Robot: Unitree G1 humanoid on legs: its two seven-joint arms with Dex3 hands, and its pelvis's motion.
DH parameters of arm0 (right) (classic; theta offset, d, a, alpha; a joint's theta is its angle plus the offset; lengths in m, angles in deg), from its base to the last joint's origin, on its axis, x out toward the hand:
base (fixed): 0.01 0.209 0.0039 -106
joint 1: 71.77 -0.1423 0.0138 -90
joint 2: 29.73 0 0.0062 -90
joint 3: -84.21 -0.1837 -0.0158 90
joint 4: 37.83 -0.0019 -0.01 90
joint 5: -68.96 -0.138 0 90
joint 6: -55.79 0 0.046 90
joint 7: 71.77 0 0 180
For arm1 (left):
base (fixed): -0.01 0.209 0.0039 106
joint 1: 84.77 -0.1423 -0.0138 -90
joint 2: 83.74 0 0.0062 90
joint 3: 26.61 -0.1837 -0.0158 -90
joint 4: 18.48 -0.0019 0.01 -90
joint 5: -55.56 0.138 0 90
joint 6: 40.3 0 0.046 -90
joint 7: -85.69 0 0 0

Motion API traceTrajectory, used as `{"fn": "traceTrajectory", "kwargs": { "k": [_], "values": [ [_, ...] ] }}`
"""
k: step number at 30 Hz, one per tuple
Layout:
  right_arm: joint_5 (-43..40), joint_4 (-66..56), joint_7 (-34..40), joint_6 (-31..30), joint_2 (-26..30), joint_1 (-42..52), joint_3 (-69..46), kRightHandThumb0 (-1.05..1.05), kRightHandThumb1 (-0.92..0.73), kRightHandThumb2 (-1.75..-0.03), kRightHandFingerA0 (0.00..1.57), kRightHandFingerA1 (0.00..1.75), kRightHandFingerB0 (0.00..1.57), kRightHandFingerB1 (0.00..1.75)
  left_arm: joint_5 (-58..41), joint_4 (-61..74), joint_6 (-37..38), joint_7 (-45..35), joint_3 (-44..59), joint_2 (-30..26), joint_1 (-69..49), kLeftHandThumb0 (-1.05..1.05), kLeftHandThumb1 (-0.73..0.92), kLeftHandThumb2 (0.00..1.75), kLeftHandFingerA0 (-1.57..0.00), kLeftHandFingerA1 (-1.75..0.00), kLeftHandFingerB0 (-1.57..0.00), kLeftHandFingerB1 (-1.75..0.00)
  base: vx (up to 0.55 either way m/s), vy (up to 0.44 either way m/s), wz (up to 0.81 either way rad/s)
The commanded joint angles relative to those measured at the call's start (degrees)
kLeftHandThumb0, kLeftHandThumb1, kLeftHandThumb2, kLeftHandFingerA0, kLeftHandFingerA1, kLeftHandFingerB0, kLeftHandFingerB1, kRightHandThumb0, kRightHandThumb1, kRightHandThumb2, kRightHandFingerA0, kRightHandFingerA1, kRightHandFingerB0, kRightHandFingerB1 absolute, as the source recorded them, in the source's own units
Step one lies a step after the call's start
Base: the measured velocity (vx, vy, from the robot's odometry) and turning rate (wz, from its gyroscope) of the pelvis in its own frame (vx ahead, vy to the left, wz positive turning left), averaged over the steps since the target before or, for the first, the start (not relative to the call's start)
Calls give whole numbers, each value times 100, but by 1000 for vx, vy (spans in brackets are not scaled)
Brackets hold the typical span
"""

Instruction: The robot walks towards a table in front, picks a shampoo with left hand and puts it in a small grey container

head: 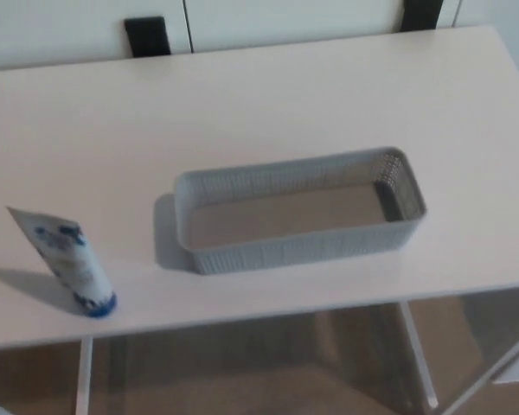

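Shampoo tube (69, 259), white with blue print, stands on its blue cap (97, 303) at the left of a pale table (329, 95), close to the front edge. It is upright, with its flat crimped end at the top. To its right, apart from it and not touching, sits a small grey basket (303, 246), long and shallow with woven-looking walls. The basket is empty, so the tube has not yet been put in. Neither of the robot's hands shows in the head view. It cannot be told whether the left hand is spread or clenched, and nothing in the picture is being held or touched. The main risk looks to be the tube's footing. It balances on a narrow cap, so a glancing touch from thick fingers could knock it over and send it rolling off the near edge to the floor. A soft tube may also squash or slip if pinched near the thin end. The basket looks light, so a bump while lowering the tube in could push it along the table.
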Motion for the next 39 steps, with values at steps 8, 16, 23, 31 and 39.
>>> {"fn": "traceTrajectory", "kwargs": {
  "k": [8, 16, 23, 31, 39],
  "values": [
    [-11, 46, -48, -31, -6, 64, 13, -32, -70, -60, 61, 45, 46, 37, 131, -46, -99, -214, -128, -169, 15, -41, 54, 83, -53, -62, -41, -53, 51, 82, 9],
    [-57, 107, -94, 41, -44, 169, -34, -32, -70, -61, 61, 45, 46, 37, 425, -33, -195, -194, -572, -236, -3, -38, 67, 61, -59, -57, -47, -38, 3, -6, 1],
    [-30, 130, -14, 21, 4, 223, -30, -30, -69, -60, 63, 45, 46, 37, 403, 1712, 252, -215, -787, -659, -1157, -40, 64, 60, -47, -45, -33, -34, 0, 0, 0],
    [-75, 263, -83, -104, 69, 100, -92, -33, -69, -60, 62, 44, 46, 37, -1825, 5399, 801, -1930, 203, -999, -3818, -53, 44, 70, -29, -45, -13, -36, 0, 0, 0],
    [-142, 201, -168, -175, 84, 64, -145, -32, -71, -61, 61, 45, 45, 37, -3330, 8913, 954, -2656, 1824, -1751, -5947, -52, 42, 68, -24, -42, -11, -34, 0, 0, 0]
  ]
}}
